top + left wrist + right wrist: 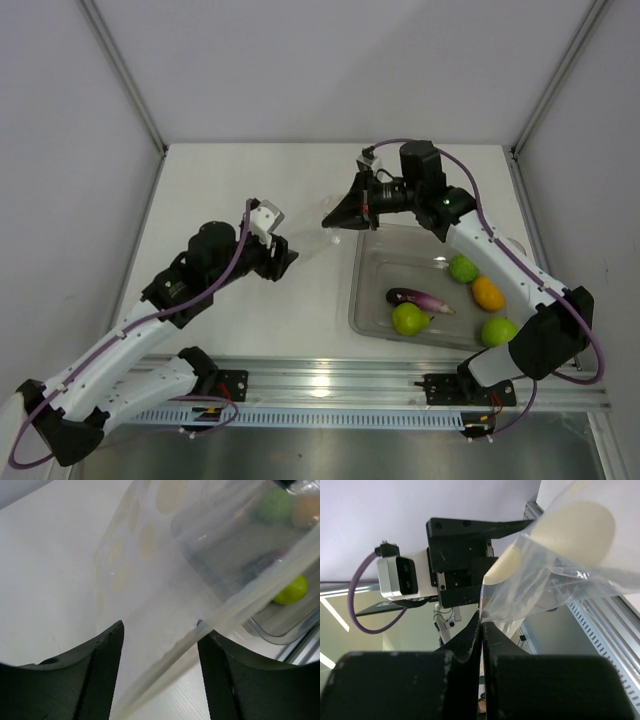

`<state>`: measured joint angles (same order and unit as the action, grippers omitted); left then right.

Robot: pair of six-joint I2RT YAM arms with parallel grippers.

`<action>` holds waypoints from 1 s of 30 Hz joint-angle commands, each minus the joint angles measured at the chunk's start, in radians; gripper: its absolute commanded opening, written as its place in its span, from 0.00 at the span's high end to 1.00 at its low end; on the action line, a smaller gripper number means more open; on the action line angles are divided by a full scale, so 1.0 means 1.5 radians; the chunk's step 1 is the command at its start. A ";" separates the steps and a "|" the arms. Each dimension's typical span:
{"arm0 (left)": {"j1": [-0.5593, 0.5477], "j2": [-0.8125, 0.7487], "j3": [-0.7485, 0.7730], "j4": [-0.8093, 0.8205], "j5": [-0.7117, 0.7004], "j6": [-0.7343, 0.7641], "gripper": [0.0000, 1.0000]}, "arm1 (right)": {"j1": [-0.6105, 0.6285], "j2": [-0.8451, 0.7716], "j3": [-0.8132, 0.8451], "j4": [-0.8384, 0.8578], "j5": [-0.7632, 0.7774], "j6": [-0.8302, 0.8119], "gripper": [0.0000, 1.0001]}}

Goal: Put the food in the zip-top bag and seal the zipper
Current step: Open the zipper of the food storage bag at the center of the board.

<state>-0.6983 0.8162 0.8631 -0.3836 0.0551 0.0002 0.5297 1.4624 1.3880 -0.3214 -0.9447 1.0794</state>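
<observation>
The clear zip-top bag (308,240) with pale round dots hangs stretched between my two grippers, left of the tub. My right gripper (335,218) is shut on the bag's edge (555,565), its fingertips (482,622) pressed together on the plastic. My left gripper (284,258) is open. The bag's thick pale edge strip (235,611) runs diagonally between its fingers (107,670) and touches the right one. The food lies in the tub: eggplant (420,298), pear (408,319), a round green fruit (462,268), an orange (488,293) and another green fruit (498,330).
The rigid clear tub (362,290) stands at the right front of the table, close under the right arm. Through the bag the left wrist view shows the tub's corner (280,630) and a green fruit (292,590). A metal rail (330,372) runs along the near edge.
</observation>
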 commanded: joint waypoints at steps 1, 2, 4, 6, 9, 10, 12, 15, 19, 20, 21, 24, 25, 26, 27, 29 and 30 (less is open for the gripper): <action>-0.005 0.018 0.045 -0.018 -0.033 0.006 0.38 | 0.009 -0.002 0.037 -0.010 -0.022 -0.012 1.00; -0.005 0.003 0.043 -0.008 -0.030 0.006 0.38 | 0.006 -0.004 0.036 -0.014 -0.021 -0.020 1.00; -0.005 -0.025 0.016 0.014 -0.012 0.005 0.37 | 0.002 -0.008 0.034 -0.031 -0.019 -0.030 1.00; -0.005 -0.064 0.001 0.028 0.013 0.005 0.37 | -0.002 -0.009 0.032 -0.042 -0.021 -0.044 1.00; -0.005 -0.086 -0.008 0.032 -0.025 0.005 0.37 | -0.003 -0.015 0.025 -0.029 -0.019 -0.032 1.00; -0.005 -0.084 -0.006 0.030 -0.034 0.006 0.37 | -0.001 -0.016 0.021 -0.022 -0.019 -0.027 1.00; -0.006 -0.069 0.005 0.024 -0.032 0.006 0.38 | 0.011 -0.019 0.022 -0.005 -0.021 -0.011 1.00; -0.005 -0.047 0.020 0.018 0.009 0.005 0.41 | 0.025 -0.019 0.025 0.019 -0.022 0.007 1.00; -0.006 -0.037 0.015 0.024 0.066 0.006 0.40 | 0.028 -0.017 0.027 0.030 -0.021 0.031 1.00; -0.006 -0.040 0.015 0.022 0.068 0.003 0.38 | 0.028 -0.017 0.027 0.030 -0.015 0.033 1.00; -0.006 -0.045 0.007 0.023 0.067 -0.014 0.37 | 0.025 -0.017 0.027 0.029 -0.012 0.035 1.00; -0.006 -0.093 -0.011 0.041 0.031 -0.028 0.34 | 0.022 -0.012 0.028 0.016 -0.009 0.030 1.00; -0.006 -0.108 -0.019 0.047 0.008 -0.035 0.33 | 0.021 -0.008 0.028 0.007 -0.006 0.025 1.00; -0.006 -0.145 -0.028 0.054 -0.050 -0.042 0.30 | 0.020 -0.006 0.027 0.002 -0.003 0.018 1.00; -0.006 -0.165 -0.031 0.064 -0.075 -0.049 0.30 | 0.019 -0.004 0.023 0.000 0.002 0.018 1.00; -0.006 -0.218 -0.065 0.097 -0.082 -0.040 0.27 | 0.020 -0.002 0.022 -0.002 0.006 0.020 1.00; -0.006 -0.223 -0.069 0.098 -0.071 -0.028 0.26 | 0.020 -0.001 0.024 -0.003 0.013 0.022 1.00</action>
<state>-0.7010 0.5461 0.7902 -0.3183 0.0036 -0.0380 0.5621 1.4624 1.3972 -0.3260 -0.9405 1.1065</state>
